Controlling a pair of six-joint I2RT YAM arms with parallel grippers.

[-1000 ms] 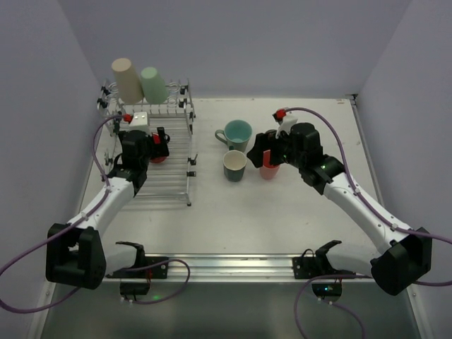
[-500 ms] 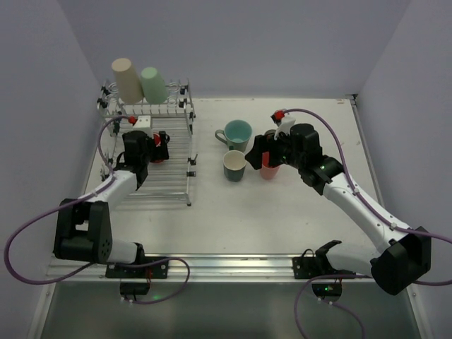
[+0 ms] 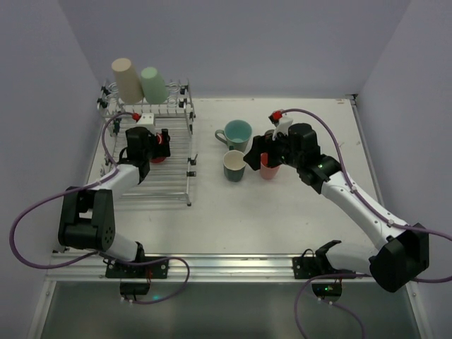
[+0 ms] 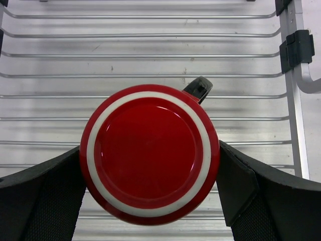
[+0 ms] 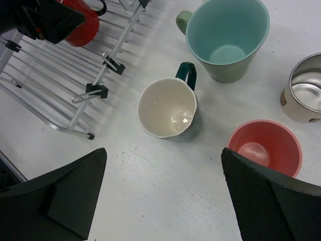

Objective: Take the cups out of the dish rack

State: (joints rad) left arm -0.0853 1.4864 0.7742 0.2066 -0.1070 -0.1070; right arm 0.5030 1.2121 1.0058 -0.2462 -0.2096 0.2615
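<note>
Pale lilac walls enclosed a white tabletop (image 3: 282,226), where the chrome wire dish rack (image 3: 176,180) stood at the far left corner with a beige cup (image 3: 127,80) and a mint green cup (image 3: 150,83) upturned on its raised back tier. The left gripper (image 3: 159,145) hung over an upturned red cup (image 3: 158,157) on the lower bars. The left wrist view showed its black fingers (image 4: 40,196) spread wide either side of that cup, contact unclear. The right wrist view showed the right gripper (image 5: 163,155) parted, holding nothing, above a dark green mug (image 5: 167,108), a teal-lined mug (image 5: 228,37), a pink cup (image 5: 265,145) and a small steel-lined cup (image 5: 303,95), all upright near the tabletop's middle.

A mug (image 4: 149,153) sits on the dish rack (image 4: 293,125), cups (image 5: 167,107) rightward.
</note>
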